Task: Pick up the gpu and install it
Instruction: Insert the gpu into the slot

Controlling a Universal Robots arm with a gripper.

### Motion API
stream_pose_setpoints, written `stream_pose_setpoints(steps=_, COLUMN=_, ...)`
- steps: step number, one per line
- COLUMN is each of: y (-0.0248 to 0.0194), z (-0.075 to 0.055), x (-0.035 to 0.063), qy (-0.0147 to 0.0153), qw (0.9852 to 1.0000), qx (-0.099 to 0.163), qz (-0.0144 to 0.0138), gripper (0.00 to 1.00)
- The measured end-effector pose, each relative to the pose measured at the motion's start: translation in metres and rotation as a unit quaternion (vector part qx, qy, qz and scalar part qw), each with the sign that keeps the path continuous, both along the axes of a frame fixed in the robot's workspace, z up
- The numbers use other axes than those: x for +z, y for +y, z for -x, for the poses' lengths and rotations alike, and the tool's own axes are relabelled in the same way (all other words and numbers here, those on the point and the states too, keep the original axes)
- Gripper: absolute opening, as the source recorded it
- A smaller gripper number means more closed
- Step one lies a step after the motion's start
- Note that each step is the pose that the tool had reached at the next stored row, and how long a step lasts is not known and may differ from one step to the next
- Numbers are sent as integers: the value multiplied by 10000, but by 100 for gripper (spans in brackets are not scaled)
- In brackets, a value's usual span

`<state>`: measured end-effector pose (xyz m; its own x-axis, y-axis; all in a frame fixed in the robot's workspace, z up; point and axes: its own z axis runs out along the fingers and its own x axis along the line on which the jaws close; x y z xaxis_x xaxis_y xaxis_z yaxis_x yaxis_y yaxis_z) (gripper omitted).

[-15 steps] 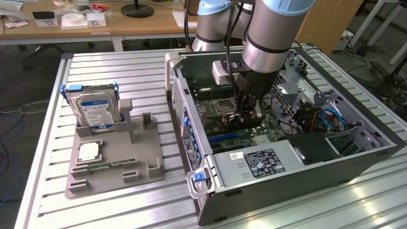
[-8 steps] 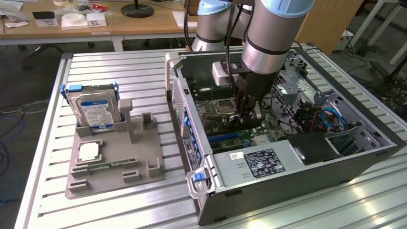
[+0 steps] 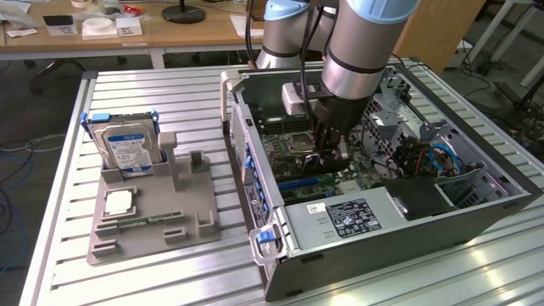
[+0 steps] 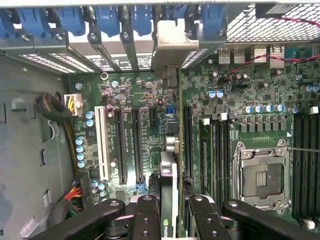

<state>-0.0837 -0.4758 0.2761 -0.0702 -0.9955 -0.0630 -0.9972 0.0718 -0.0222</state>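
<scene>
Gpu (image 4: 169,172) stands edge-on — clamped in the hand (image 4: 172,207), over the motherboard (image 4: 250,90).

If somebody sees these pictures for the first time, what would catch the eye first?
The big robot arm reaches down into the open computer case, in the exterior view's right half. In the wrist view, the gripper has its fingers shut on the gpu, held edge-on over the green motherboard. On the exterior view's left, a blue-labelled hard drive stands upright in a grey holder.
</scene>
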Motion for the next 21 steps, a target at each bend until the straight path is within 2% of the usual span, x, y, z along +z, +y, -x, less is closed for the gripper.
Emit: stream_pose_setpoints(steps=21, y=-1, z=50, x=-2, qy=0, qw=10000, qx=1, qz=0, gripper=27)
